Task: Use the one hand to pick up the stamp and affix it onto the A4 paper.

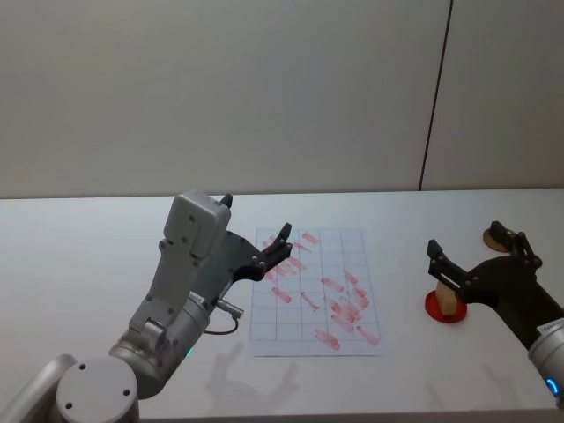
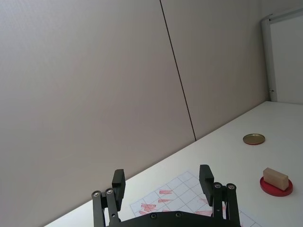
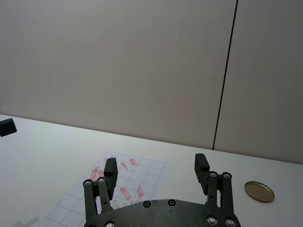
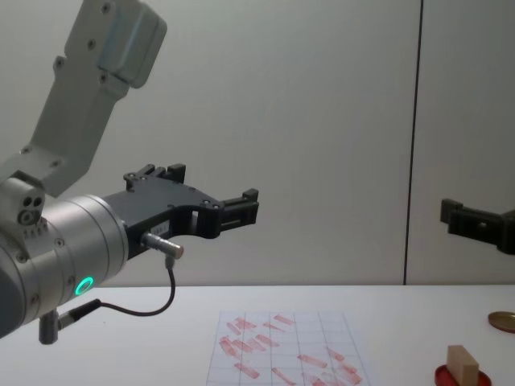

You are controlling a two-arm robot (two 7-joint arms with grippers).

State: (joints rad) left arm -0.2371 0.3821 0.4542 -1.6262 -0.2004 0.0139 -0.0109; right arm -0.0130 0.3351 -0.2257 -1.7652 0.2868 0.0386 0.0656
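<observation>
The stamp is a small tan wooden block standing on a flat red disc at the right of the table. My right gripper hangs open well above the table, holding nothing. The right wrist view shows its fingers spread wide. The A4 paper lies at the table's centre, gridded and covered in red stamp marks. Above the paper's left part my left gripper hovers open and empty. The stamp and the paper are both seen past the left gripper's fingers.
A round brass-coloured disc lies behind the right gripper near the table's far right. The white table ends at a plain grey wall with a dark vertical seam. A cable loops under the left wrist.
</observation>
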